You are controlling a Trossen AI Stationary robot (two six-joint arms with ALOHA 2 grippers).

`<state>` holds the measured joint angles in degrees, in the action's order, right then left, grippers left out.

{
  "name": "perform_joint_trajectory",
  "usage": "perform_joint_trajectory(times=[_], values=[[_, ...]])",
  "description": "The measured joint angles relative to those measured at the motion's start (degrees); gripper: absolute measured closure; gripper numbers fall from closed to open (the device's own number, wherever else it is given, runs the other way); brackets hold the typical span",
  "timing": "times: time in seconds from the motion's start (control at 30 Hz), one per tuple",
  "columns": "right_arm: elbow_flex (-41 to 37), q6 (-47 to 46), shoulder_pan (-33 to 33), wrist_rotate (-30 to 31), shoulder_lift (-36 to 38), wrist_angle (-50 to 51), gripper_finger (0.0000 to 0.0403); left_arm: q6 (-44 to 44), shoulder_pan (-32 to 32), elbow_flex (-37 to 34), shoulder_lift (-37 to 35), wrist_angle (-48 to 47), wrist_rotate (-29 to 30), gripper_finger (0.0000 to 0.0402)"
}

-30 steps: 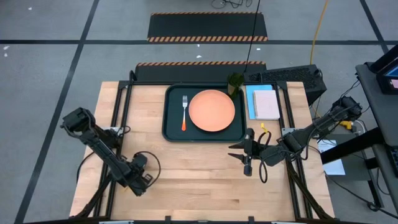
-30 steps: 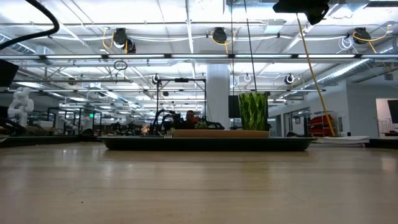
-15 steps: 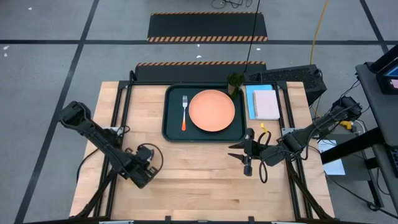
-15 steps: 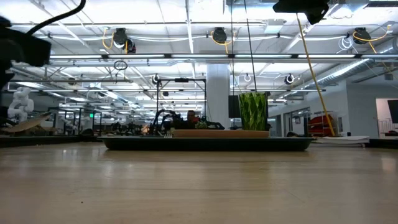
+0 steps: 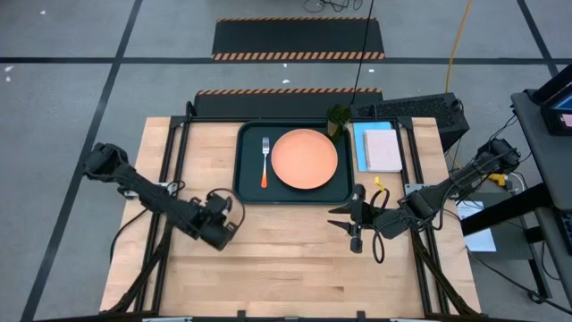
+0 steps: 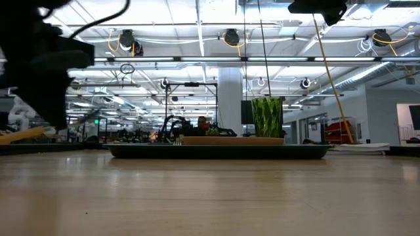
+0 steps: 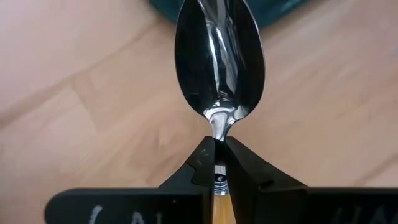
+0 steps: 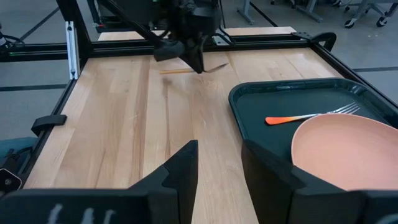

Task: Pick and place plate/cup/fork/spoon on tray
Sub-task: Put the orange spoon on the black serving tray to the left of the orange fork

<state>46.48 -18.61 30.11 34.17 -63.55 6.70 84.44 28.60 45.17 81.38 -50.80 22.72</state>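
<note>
The pale, fine-grained wooden bench (image 5: 286, 259) carried a large dark green-black rectangular tray (image 5: 246, 183) with rounded corners and a raised rim, set toward the far edge. On the tray lay a round, flat salmon-orange plate (image 5: 305, 159) with a matte surface, and just beside it a small fork (image 5: 264, 162) with a silver pronged metal head and an orange handle, lying straight on the dark tray floor without touching the plate. A small, dark green translucent cup (image 5: 337, 120) with rippled walls stood upright at the tray's far right corner; the level view showed it (image 6: 267, 117) rising above the rim.

The small spoon (image 7: 219, 59), with a polished, mirror-bright silver oval bowl and an orange handle, was off the tray. The left hand (image 7: 216, 163) was clamped on its narrow neck where the metal meets the handle, bowl pointing away from the fingers toward the tray's edge, above bare wood. From above, the left hand (image 5: 219, 221) sat near the tray's front left corner, its arm stretched low and diagonal from the bench's left side.

The right hand (image 8: 219, 163) hovered well above the bench in front of the tray's right corner, its two dark fingers spread apart and holding nothing. A pink-and-blue notepad (image 5: 380, 148) lay just right of the tray.
</note>
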Motion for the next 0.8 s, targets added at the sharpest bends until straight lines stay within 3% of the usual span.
perform_joint_trajectory(times=[0.47, 0.8], values=[[-0.02, 1.42, 0.0, -0.86, 0.0, 0.02, 0.0284, -22.65, -17.87, 0.04, 0.0, 22.05, 0.92, 0.0376], [-0.04, 1.76, 0.02, -1.46, 0.0, 3.29, 0.0284, -28.67, -30.95, 0.04, 0.0, 28.44, 0.24, 0.0376]])
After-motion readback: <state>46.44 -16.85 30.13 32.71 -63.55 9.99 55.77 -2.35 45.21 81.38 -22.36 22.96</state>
